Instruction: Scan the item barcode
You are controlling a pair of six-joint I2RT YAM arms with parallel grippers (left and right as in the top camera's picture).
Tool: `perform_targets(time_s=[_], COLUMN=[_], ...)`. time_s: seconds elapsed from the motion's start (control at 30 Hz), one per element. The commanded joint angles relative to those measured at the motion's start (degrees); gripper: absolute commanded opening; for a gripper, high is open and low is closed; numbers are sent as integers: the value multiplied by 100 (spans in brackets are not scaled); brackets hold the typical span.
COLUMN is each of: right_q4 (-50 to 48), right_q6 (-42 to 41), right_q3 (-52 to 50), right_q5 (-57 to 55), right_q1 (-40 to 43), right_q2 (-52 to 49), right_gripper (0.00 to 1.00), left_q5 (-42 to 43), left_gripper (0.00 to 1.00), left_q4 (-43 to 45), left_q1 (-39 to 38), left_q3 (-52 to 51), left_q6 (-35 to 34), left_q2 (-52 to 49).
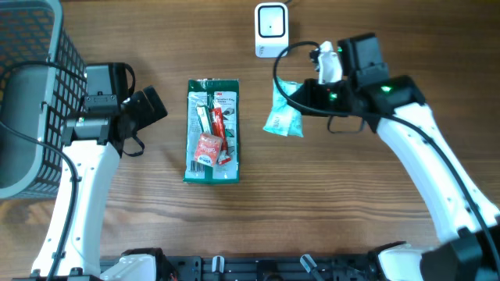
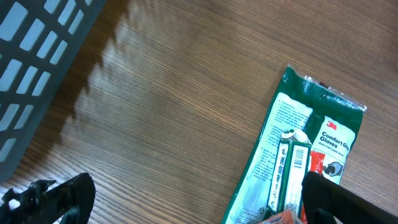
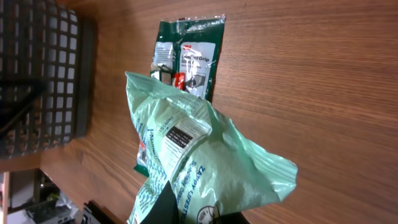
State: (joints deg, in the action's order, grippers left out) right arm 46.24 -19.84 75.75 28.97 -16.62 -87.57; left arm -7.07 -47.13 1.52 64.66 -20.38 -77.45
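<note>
A pale green pouch (image 1: 283, 117) with blue print hangs above the table, below and to the right of the white scanner (image 1: 271, 30) at the back edge. My right gripper (image 1: 306, 95) is shut on the pouch. In the right wrist view the pouch (image 3: 205, 162) fills the middle, a dark printed panel (image 3: 180, 137) faces the camera, and my black fingers (image 3: 169, 205) pinch its lower end. My left gripper (image 1: 150, 109) is open over bare wood, left of a green glove pack (image 1: 212, 129). In the left wrist view that gripper (image 2: 199, 202) holds nothing, and its right finger (image 2: 348, 202) overlaps the glove pack (image 2: 292, 162).
A grey plastic basket (image 1: 31, 94) stands at the far left edge, also seen as the basket (image 2: 31, 56) and the basket (image 3: 43, 74) in the wrist views. A small red packet (image 1: 209, 147) lies on the glove pack. Black cables loop by both wrists.
</note>
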Motion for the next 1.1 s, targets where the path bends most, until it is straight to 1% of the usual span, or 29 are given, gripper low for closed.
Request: perform_targets(time_s=[0.0, 0.17, 0.23, 0.5, 0.57, 0.8, 1.07], right_q4=[190, 435, 446, 463, 463, 448, 448], right_q6=[339, 380, 485, 487, 483, 468, 468], right_q3=[2, 2, 2, 2, 2, 2, 2], right_q5=[151, 90, 83, 87, 87, 90, 87], right_q1=[96, 96, 96, 96, 96, 96, 96], right_q2=[299, 315, 315, 304, 304, 304, 304], right_gripper=[4, 4, 4, 5, 9, 10, 13], left_q5=[-52, -52, -50, -52, -50, -50, -50], left_gripper=[100, 100, 100, 100, 100, 100, 100], left_q4=[11, 13, 13, 13, 13, 13, 13], left_q1=[26, 26, 26, 26, 26, 26, 26], left_q3=[28, 28, 28, 28, 28, 28, 28], left_q6=[66, 66, 63, 66, 63, 66, 66], left_q2=[-13, -13, -13, -13, -13, -13, -13])
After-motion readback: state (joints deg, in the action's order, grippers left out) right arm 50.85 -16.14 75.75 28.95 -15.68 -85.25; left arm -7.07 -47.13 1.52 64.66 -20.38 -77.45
